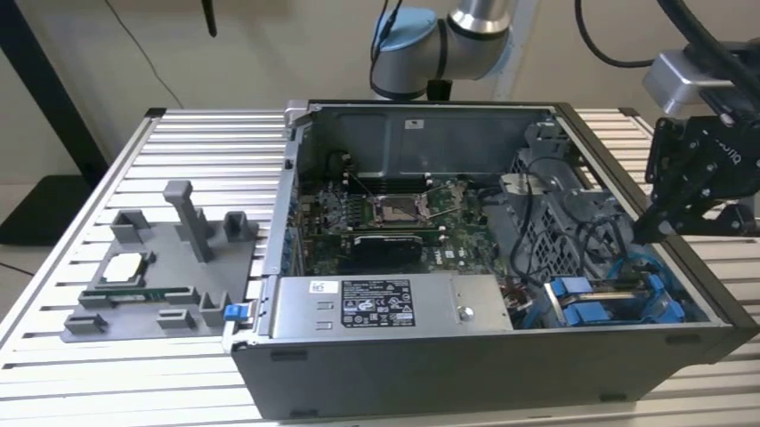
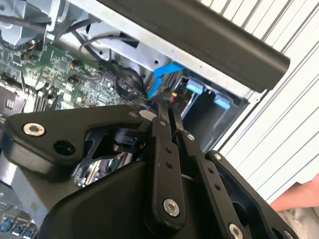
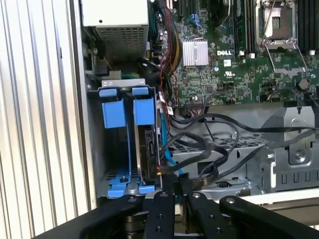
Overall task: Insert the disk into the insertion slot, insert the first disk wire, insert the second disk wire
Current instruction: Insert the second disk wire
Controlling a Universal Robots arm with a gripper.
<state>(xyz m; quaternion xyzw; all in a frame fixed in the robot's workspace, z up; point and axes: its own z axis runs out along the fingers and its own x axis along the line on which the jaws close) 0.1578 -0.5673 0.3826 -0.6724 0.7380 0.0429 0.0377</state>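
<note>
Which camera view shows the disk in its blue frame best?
The first wrist view: the disk sits edge-on in the insertion slot, seen close. The exterior view shows blue frames among cables; the second wrist view, blue tabs.

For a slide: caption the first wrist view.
The hand at the cables beside the blue-framed disk seated in the insertion slot.

An open desktop computer case (image 1: 475,374) sits on a slatted metal bench (image 1: 71,374), its green motherboard (image 1: 392,222) and grey power-supply box (image 1: 380,307) exposed. Toward the exterior view's left, a grey fixture (image 1: 155,276) carries a processor chip (image 1: 125,266) and a memory stick (image 1: 137,294).
</note>
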